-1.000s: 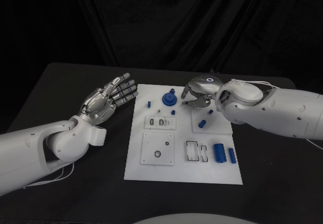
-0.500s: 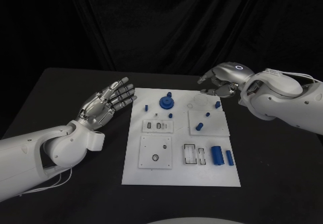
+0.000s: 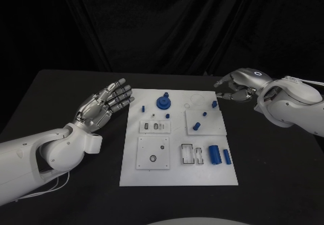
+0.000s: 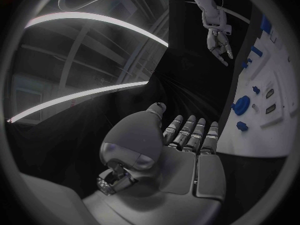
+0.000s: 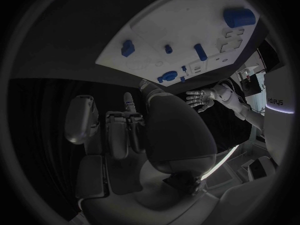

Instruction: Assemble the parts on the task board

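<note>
I see the white board [image 3: 177, 161] with its blue parts [image 3: 164, 100] lying between my hands. My left hand [image 3: 103, 102] hovers beside its left edge, flat, fingers apart, holding nothing. My right hand [image 3: 238, 86] hangs off its far right corner, fingers curled, holding nothing.

**Setting: robotics lab / test cell**

Black table [image 3: 61, 93] backed by black curtain [image 3: 162, 33], as in a staged test bench. White task board [image 3: 177, 176] w/ small blue parts [image 3: 215, 153] laid out like a benchmark fixture. Left wrist view: curved strip lights [image 4: 94, 22] overhead, i.e. indoor studio-type lighting. No household or shop items visible.
</note>
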